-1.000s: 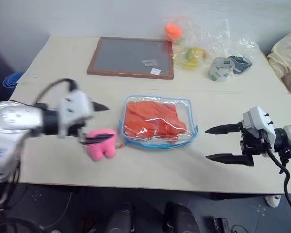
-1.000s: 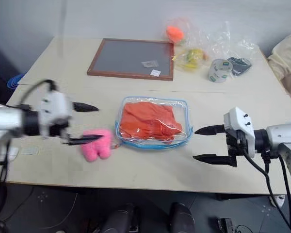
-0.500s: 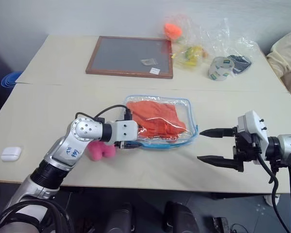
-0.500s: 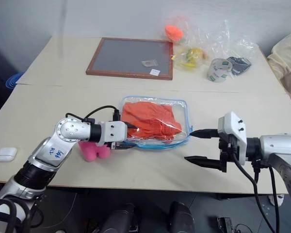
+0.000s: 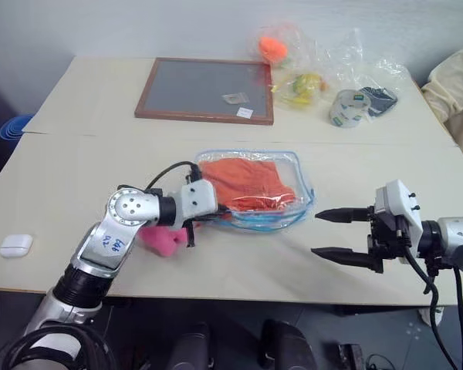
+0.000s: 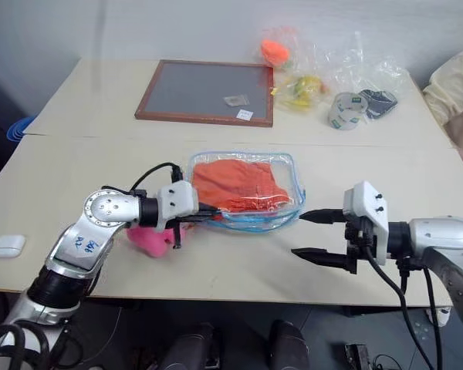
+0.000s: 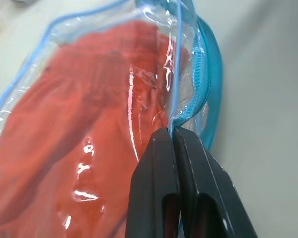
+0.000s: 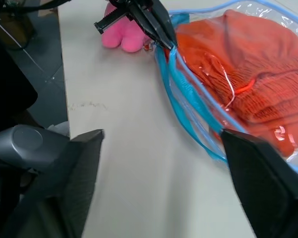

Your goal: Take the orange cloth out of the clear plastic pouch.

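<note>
Left pincer (image 7: 175,136) pinching the clear plastic pouch (image 5: 297,171) – orange cloth (image 5: 247,183) inside, right pincer (image 5: 338,234) spread.

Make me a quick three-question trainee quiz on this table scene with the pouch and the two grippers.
1. True or false: the left gripper is shut on the clear plastic pouch's blue edge.
2. Where is the orange cloth? A) inside the pouch B) on the framed board C) in the right gripper
3. What pink thing lies beside the left gripper?

Key: 1 true. 2 A; the right gripper is open, apart from the pouch. 3 the pink plush toy.
</note>
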